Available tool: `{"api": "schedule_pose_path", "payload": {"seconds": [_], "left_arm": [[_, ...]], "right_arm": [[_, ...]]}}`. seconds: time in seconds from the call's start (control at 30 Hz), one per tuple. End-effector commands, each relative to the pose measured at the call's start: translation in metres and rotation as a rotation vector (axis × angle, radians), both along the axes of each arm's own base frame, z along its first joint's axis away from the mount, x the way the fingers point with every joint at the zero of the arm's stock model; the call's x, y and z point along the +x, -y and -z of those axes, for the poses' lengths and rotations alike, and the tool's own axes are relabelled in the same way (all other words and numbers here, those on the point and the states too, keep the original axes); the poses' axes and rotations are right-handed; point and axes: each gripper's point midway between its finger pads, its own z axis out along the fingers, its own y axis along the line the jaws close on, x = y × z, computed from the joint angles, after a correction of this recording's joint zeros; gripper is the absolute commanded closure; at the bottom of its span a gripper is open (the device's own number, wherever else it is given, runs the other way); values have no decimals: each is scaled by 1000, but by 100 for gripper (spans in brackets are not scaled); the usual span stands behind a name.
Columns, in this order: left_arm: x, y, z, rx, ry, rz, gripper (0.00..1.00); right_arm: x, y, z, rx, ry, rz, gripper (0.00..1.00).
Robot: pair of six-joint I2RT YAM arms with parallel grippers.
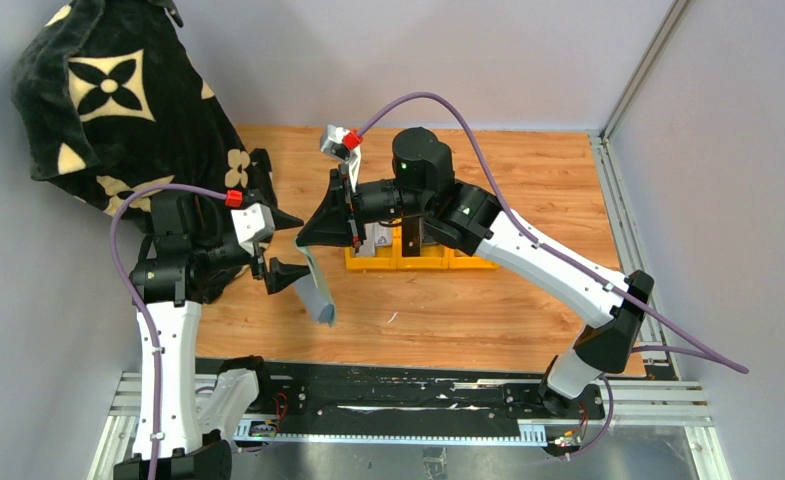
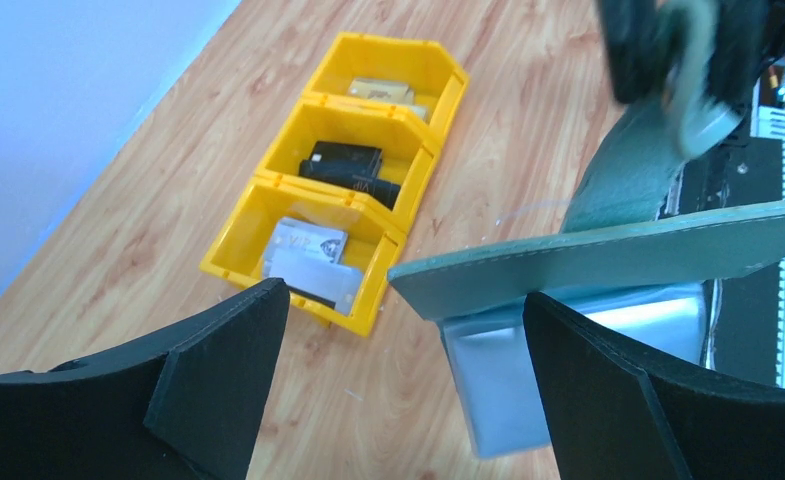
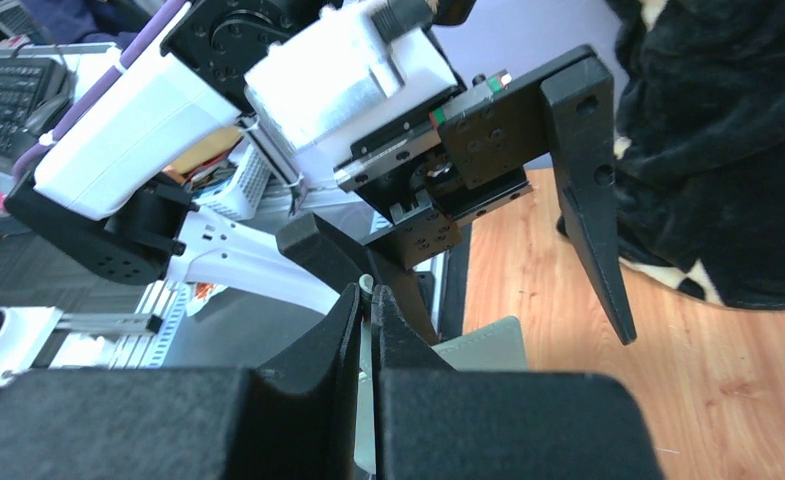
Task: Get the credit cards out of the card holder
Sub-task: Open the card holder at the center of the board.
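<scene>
My right gripper [image 1: 313,235] is shut on the top tab of the sage green card holder [image 1: 318,295], which hangs open above the table. In the right wrist view the jaws [image 3: 370,295] pinch that thin tab, and the green flap [image 3: 488,345] shows below. My left gripper [image 2: 405,300] stands open beside the holder's flap [image 2: 618,255]. A pale grey-blue sleeve panel [image 2: 503,385] hangs partly between its fingers, close to the right one. Whether a card sits inside it, I cannot tell. Whitish credit cards [image 2: 308,258] lie in the nearest yellow bin.
Three joined yellow bins [image 1: 418,262] stand behind the holder. The middle one holds black cards [image 2: 348,170] and the far one tan cards [image 2: 380,90]. A black patterned cloth [image 1: 118,100] bulks at the left. Metal rails [image 1: 418,400] run along the near edge.
</scene>
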Motion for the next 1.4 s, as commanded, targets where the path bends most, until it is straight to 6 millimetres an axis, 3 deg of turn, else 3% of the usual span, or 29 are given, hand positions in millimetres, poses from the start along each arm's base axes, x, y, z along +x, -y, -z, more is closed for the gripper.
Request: {"api": "schedule_pose_path", "payload": {"seconds": [0.0,0.27,0.47,0.57,0.63,0.7,0.73,0.8,0.87,0.97,1.0,1.1,1.2,1.27,1.33,1.37], "left_arm": [[-19,14,-24,-91,-28,87,3],[-56,33,-40,-196,-132,223,12],[-58,31,-39,-156,-75,184,9],[-60,31,-37,-156,-79,183,15],[-62,31,-35,-158,-84,186,28],[-64,31,-32,-156,-83,182,53],[-66,31,-31,-156,-83,183,71],[-68,31,-31,-157,-82,182,89],[-70,32,-32,-157,-80,182,99],[-73,32,-33,-159,-76,185,100],[-74,32,-35,-160,-76,183,100],[-75,33,-44,-175,-109,182,100],[-75,34,-55,-199,-162,190,100],[-75,34,-61,-210,-183,195,100],[-75,35,-64,-216,-200,193,100],[-76,35,-65,-219,-209,192,100]], "right_arm": [[-14,6,-15,19,0,-97,100],[-18,5,-21,14,-10,-137,100],[-18,9,-28,27,-9,-158,100],[-16,11,-32,34,-6,-146,100],[-14,12,-33,37,-5,-138,100],[-11,14,-34,40,-5,-127,100],[-11,15,-36,44,-4,-124,100],[-9,16,-37,47,-6,-117,100],[-7,17,-39,52,-8,-111,100],[-4,18,-40,61,-14,-105,100],[-2,18,-38,58,-16,-99,95],[12,24,-31,56,-32,-65,52],[33,43,-19,80,-57,-18,25],[41,58,-6,97,-74,-1,21],[44,69,21,78,-109,10,20],[42,73,23,83,-105,5,20]]}}
